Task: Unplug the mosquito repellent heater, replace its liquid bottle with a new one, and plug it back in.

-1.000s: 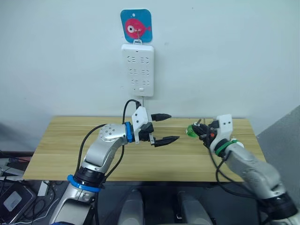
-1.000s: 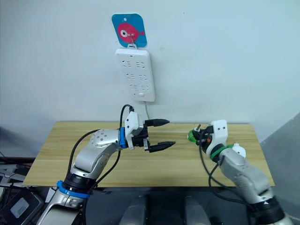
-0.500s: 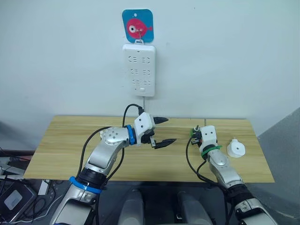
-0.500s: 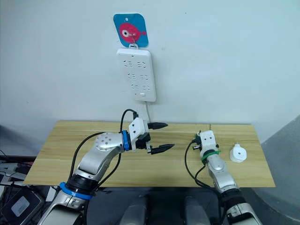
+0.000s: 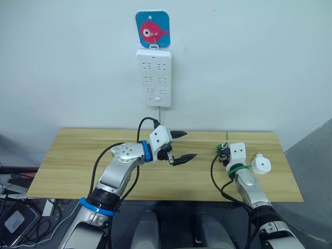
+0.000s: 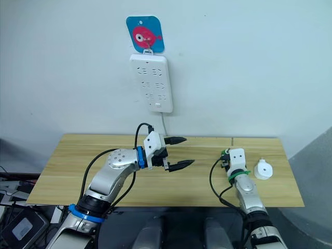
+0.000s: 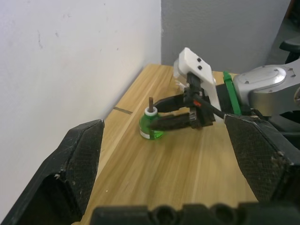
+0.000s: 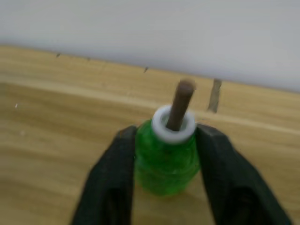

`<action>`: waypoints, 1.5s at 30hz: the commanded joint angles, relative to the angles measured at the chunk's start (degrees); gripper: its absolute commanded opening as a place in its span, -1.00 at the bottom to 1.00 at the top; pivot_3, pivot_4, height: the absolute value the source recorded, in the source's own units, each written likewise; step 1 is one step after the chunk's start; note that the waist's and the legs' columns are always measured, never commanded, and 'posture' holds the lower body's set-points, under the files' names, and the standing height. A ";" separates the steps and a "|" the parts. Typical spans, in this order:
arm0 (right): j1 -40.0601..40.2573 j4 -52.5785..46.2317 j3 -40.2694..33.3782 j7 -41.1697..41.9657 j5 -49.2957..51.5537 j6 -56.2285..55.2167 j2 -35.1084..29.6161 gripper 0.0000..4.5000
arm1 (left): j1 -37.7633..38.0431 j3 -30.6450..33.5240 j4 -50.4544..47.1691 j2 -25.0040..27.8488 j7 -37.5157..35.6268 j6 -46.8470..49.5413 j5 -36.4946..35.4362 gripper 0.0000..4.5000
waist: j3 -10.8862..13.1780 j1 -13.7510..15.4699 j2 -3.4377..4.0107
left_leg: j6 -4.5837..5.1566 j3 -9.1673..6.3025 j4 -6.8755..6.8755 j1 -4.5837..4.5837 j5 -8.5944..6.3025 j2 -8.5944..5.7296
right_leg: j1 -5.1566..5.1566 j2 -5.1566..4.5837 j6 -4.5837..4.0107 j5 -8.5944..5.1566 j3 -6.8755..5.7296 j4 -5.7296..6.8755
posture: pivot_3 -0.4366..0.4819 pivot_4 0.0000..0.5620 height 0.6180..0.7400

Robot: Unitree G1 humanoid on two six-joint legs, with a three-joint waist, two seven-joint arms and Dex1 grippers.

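Observation:
A small green liquid bottle point(image 8: 165, 161) with a white neck and a brown wick stands upright, low at the table's back right. My right gripper point(image 5: 223, 151) is opening around it, one black finger on each side. In the left wrist view the bottle point(image 7: 150, 128) sits at the tabletop near the wall. The mosquito repellent heater point(image 5: 261, 165), white and rounded, lies unplugged on the table just right of my right wrist. Above the middle of the table my left gripper point(image 5: 182, 145) hangs open and empty, pointing right towards the bottle.
A long white power strip point(image 5: 153, 77) hangs on the wall under a blue hook plate with a pink fish point(image 5: 153, 29); its sockets are empty. The wooden table point(image 5: 67, 161) ends at the wall behind.
My right arm has come down and moved right, bringing the green bottle to the table beside the white heater. The left gripper has stayed open in nearly the same place.

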 commanded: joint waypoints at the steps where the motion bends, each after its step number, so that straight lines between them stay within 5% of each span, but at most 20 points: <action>1: 1.93 -6.40 -0.64 0.40 -2.16 0.10 -1.67 0.63 | 1.86 1.92 0.21 -0.94 2.77 -1.40 0.22 1.00 | 0.01 -0.02 0.01 | 0.00 0.00 0.00 0.00 0.00 0.00 | 0.00 0.00 0.00 0.00 0.00 0.00 | 0.38 -0.34 1.00; 4: 6.13 -16.72 -1.38 1.37 -2.58 2.34 -3.97 0.97 | 6.50 2.54 2.85 -0.53 6.19 -5.61 3.29 1.00 | 0.01 0.00 0.03 | 0.00 0.02 0.00 -0.01 0.00 -0.01 | 0.00 -0.03 0.01 -0.01 0.04 -0.01 | 0.38 -0.30 1.00; 9: 8.83 -37.22 -2.04 7.99 3.46 16.81 -8.07 0.97 | 17.09 7.40 3.62 -0.89 20.80 -11.21 10.41 1.00 | 0.06 -0.51 0.10 | 0.01 0.05 -0.02 0.04 -0.01 0.08 | -0.04 -0.03 -0.01 -0.01 0.13 0.01 | 0.34 -0.24 1.00; 16: -0.41 -53.87 4.67 26.18 15.15 38.37 -16.60 0.97 | 30.07 18.26 -0.09 -6.72 36.72 -8.67 8.86 1.00 | 0.41 -0.03 0.08 | 0.01 -0.10 -0.01 0.16 -0.01 0.18 | 0.10 -0.12 -0.48 -0.22 0.13 0.02 | 0.40 -0.10 1.00; 24: -7.68 -56.30 11.07 37.38 18.62 46.17 -20.56 0.97 | 28.85 24.88 5.08 -9.74 44.44 -14.64 8.47 1.00 | 1.81 2.69 -0.08 | -0.02 0.11 0.00 -0.03 0.00 0.08 | 0.13 -0.31 -0.21 -0.27 0.00 -0.14 | 0.57 0.05 1.00; 35: -13.36 -55.99 11.38 36.05 18.13 52.61 -18.02 0.97 | 14.08 25.19 32.68 -8.98 36.70 -29.00 5.94 1.00 | 3.65 4.61 -0.42 | -0.06 0.15 -0.07 -0.22 -0.02 -0.01 | -0.08 -0.56 0.12 -0.16 -0.30 -0.16 | 0.59 0.11 1.00; 45: -16.58 -60.17 10.79 38.55 21.59 55.98 -19.62 0.97 | 2.70 25.14 50.09 -8.89 38.28 -37.02 7.49 1.00 | 3.78 4.53 -0.49 | -0.13 0.14 -0.09 -0.25 -0.07 0.01 | -0.08 -0.59 0.18 -0.18 -0.35 -0.20 | 0.48 0.06 1.00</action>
